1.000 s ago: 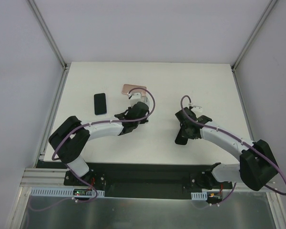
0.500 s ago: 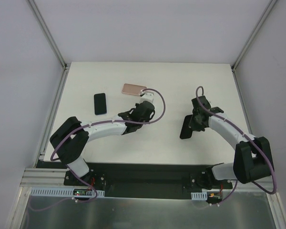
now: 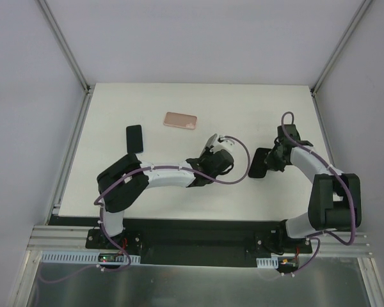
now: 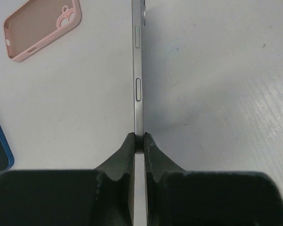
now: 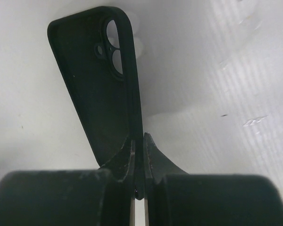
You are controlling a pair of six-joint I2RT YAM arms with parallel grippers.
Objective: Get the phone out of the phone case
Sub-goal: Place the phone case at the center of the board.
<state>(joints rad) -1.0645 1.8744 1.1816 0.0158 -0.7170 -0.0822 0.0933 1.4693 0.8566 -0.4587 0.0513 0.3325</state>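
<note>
Bright, even, diffuse light from overhead, faint soft shadows on the white table (image 3: 243, 109) in the top view, patchy glare at upper right of the right wrist view, bottom foreground of both wrist views dark, out of focus.

an empty black case (image 5: 92, 80) with a camera cutout sits up off the white worktop (image 3: 256, 105), toward its right edge. a silver-edged phone (image 4: 138, 80) shows edge-on, side buttons visible, around mid-worktop. aluminium rails (image 3: 71, 147) run along the worktop's sides.
</note>
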